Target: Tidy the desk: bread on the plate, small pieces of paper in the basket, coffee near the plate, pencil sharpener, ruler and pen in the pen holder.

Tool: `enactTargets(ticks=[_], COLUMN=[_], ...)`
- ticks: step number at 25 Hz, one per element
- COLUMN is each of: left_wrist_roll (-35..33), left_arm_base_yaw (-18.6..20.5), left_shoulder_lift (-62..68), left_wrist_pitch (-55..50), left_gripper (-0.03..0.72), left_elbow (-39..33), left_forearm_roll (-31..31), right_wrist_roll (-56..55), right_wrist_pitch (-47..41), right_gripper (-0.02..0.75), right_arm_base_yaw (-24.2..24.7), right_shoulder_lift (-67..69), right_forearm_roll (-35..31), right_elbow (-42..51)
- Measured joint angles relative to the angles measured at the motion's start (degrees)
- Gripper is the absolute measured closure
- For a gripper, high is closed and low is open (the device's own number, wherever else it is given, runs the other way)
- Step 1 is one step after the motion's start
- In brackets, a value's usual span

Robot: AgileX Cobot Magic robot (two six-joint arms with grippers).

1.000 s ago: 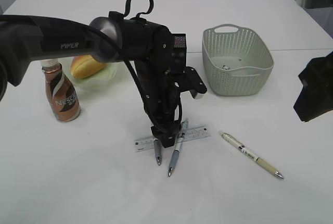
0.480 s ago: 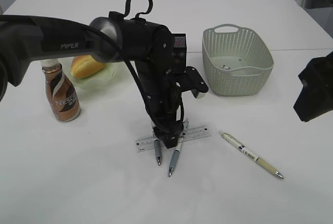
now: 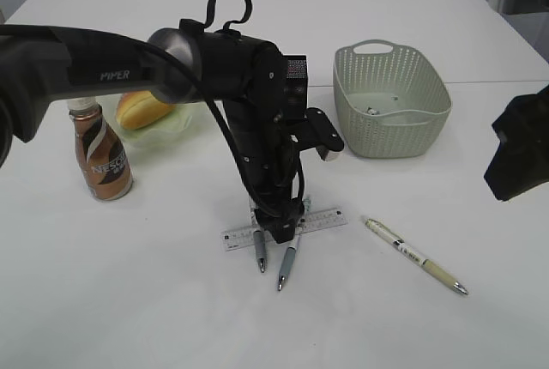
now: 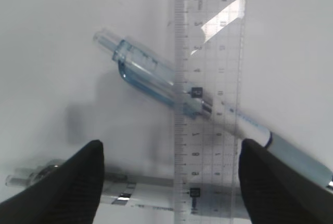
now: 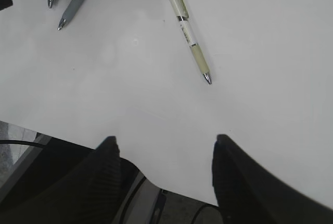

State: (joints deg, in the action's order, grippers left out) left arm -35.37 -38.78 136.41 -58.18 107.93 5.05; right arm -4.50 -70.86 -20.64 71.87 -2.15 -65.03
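The left gripper (image 3: pixel 276 230) is lowered with jaws spread over the transparent ruler (image 4: pixel 208 78), which lies across a blue pen (image 4: pixel 156 78) on the table (image 3: pixel 171 300); nothing is gripped. The right gripper (image 5: pixel 161 166) is held open and empty near a cream pen (image 5: pixel 188 31).

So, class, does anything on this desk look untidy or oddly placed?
Yes. The clear ruler lies on top of two pens: a blue pen crosses beneath it at a slant, and another pen lies under its lower end. The open left gripper hovers over the pile.
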Motion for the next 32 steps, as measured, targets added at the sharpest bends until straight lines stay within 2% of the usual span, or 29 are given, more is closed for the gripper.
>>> enactTargets(ticks=[16, 19, 25, 32], left_wrist_roll=[0.0, 0.0, -0.1, -0.1], left_arm_base_yaw=[0.0, 0.0, 0.0, 0.0], left_shoulder_lift=[1.2, 1.4, 1.4, 1.4], left_wrist_pitch=[0.3, 0.3, 0.3, 0.3], left_gripper=[0.111, 0.168, 0.407, 0.426], left_elbow=[0.0, 0.0, 0.0, 0.0], left_forearm_roll=[-0.6, -0.9, -1.5, -1.6], right_wrist_roll=[0.0, 0.0, 0.0, 0.0], right_wrist_pitch=[0.0, 0.0, 0.0, 0.0], right_gripper=[0.29, 0.29, 0.29, 0.29], right_arm_base_yaw=[0.0, 0.0, 0.0, 0.0], right_shoulder_lift=[0.0, 0.0, 0.0, 0.0], right_forearm_roll=[0.0, 0.1, 0.5, 0.5], right_elbow=[0.0, 0.0, 0.0, 0.0])
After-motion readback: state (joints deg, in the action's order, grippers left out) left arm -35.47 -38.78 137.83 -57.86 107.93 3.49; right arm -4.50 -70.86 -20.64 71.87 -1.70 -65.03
